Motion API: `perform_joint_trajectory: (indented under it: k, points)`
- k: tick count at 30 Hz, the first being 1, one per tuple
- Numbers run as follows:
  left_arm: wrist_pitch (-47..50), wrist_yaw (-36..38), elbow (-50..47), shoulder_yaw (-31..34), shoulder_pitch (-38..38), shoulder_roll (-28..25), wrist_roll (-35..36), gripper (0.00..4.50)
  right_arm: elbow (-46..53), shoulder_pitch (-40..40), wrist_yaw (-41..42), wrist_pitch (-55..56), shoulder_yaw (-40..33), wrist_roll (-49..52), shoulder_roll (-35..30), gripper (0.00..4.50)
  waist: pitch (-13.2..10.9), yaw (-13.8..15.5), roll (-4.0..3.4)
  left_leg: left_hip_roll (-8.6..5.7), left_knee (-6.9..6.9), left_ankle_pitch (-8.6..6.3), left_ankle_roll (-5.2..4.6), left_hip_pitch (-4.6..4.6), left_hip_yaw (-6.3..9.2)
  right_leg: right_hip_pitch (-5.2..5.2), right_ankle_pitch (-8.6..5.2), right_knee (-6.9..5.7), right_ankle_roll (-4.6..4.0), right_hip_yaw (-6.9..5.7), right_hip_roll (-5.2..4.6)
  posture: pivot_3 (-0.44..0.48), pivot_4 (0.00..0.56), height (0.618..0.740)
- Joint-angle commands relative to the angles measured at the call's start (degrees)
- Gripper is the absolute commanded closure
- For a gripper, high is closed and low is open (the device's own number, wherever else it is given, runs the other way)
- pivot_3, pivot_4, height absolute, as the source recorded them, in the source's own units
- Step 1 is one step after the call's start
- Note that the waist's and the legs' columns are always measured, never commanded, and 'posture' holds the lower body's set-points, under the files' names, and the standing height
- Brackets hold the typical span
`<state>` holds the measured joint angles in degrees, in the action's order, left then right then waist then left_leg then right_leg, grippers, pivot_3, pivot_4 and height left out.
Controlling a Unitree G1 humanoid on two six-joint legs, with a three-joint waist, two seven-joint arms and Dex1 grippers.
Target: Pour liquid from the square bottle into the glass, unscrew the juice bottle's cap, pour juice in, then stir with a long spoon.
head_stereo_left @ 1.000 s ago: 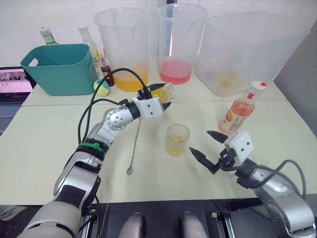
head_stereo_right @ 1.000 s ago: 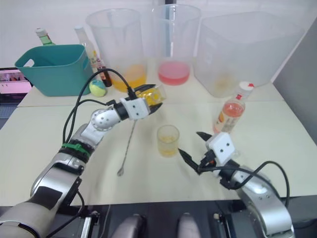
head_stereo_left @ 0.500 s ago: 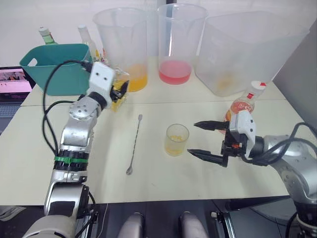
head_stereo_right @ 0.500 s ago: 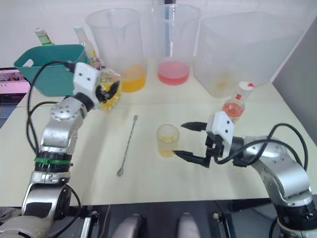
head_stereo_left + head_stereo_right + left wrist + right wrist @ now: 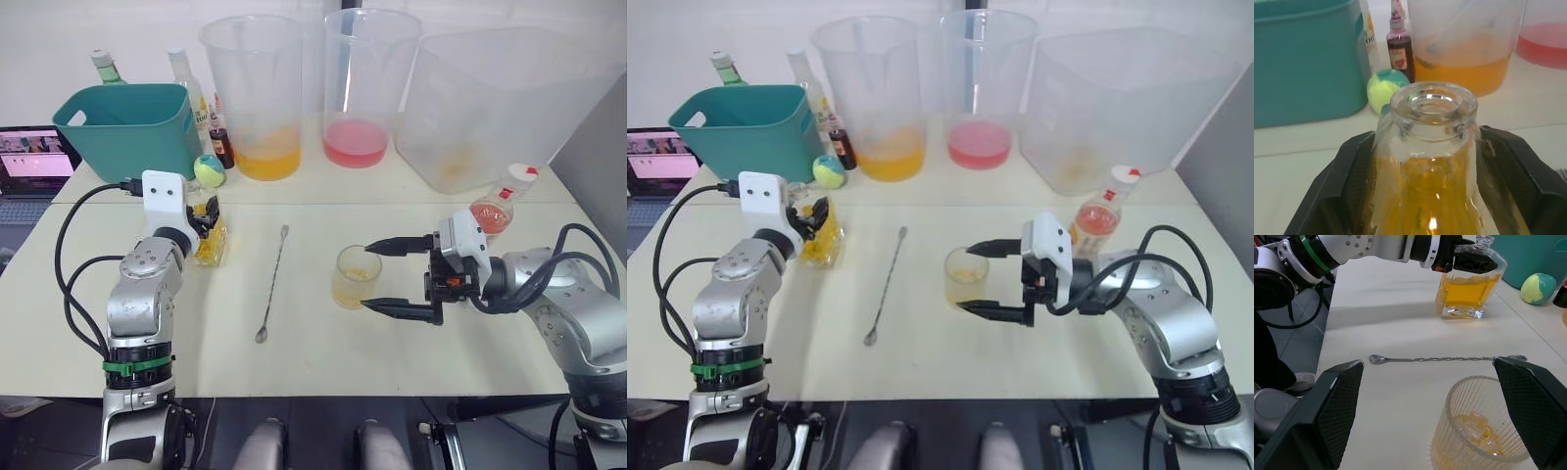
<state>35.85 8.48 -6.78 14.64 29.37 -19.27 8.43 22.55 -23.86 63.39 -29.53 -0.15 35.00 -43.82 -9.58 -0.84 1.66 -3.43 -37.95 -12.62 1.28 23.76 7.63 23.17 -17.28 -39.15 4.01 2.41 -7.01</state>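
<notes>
The square bottle [image 5: 210, 241] stands upright on the table at the left, yellow liquid inside and its neck [image 5: 1433, 104] open. My left gripper [image 5: 207, 225] is shut on it, one black finger [image 5: 1349, 183] on each flat side. The glass [image 5: 354, 278], holding a little yellow liquid and ice, sits mid-table. My right gripper [image 5: 368, 276] is open, its two fingertips reaching around the glass's right half from the right. The juice bottle [image 5: 495, 210], with its white cap [image 5: 523, 175] on, stands behind my right arm. The long spoon [image 5: 273, 285] lies between the square bottle and the glass.
A teal tub [image 5: 127, 125], a green-yellow ball [image 5: 209, 170] and some small bottles [image 5: 220, 143] stand at the back left. Two tall clear pitchers [image 5: 257, 93] [image 5: 364, 83] and a big clear tub [image 5: 495, 103] line the back. A laptop [image 5: 31, 159] is at the far left.
My left arm swung the square bottle from a tilt above the glass back to the left and stood it upright on the table. My right gripper, open, moved up to the glass.
</notes>
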Motion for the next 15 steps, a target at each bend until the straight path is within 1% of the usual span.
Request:
perform_joint_trajectory:
  k: [1, 7, 9, 11, 15]
  points:
    - [-3.3, -0.9, -0.3, 0.8, -1.2, 0.6, 0.2, 1.68, 1.1, -0.7, -0.6, 1.3, -1.0, 0.1, 0.3, 0.03, 0.0, 0.0, 0.0, 0.0, 0.0, 0.0, 0.0, -0.01, -0.01, -0.01, 0.0, 0.0, 0.0, 0.0, -0.01, 0.0, 0.15, 0.738]
    - [-5.4, -1.0, 1.8, 0.1, -0.7, 1.0, 0.2, 1.68, 1.4, 0.2, -1.8, 1.4, -1.6, -0.1, 0.3, 0.03, 0.0, 0.2, 0.01, 0.0, 0.0, 0.0, 0.0, -0.06, -0.01, -0.06, 0.01, -0.01, 0.0, 0.0, -0.01, 0.0, 0.15, 0.738]
    - [-6.9, -1.1, 2.0, 0.8, 0.2, 1.2, 0.9, 0.62, 1.5, 0.7, -2.2, 1.5, -2.0, -0.1, 0.3, 0.0, 0.0, 0.2, 0.01, 0.0, 0.0, 0.0, -0.01, -0.07, -0.01, -0.06, 0.01, -0.02, 0.0, -0.01, -0.01, 0.0, 0.15, 0.738]
    - [-8.2, -0.6, 1.1, 1.0, 0.8, 1.0, 1.7, 0.02, 1.6, 1.5, -2.5, 1.6, -2.2, -0.2, 0.2, 0.0, 0.0, 0.2, 0.02, 0.0, 0.0, 0.0, 0.0, -0.07, -0.01, -0.06, 0.01, -0.03, 0.0, 0.0, -0.01, 0.0, 0.15, 0.738]
    - [-8.7, -0.2, -0.8, 1.4, 0.9, 0.9, 2.9, 0.02, 2.0, 2.4, -3.2, 1.9, -2.4, -0.3, 0.2, 0.0, 0.0, 0.4, 0.01, -0.02, 0.0, 0.0, 0.0, -0.06, -0.01, -0.05, 0.02, -0.02, 0.0, 0.0, -0.02, 0.0, 0.15, 0.738]
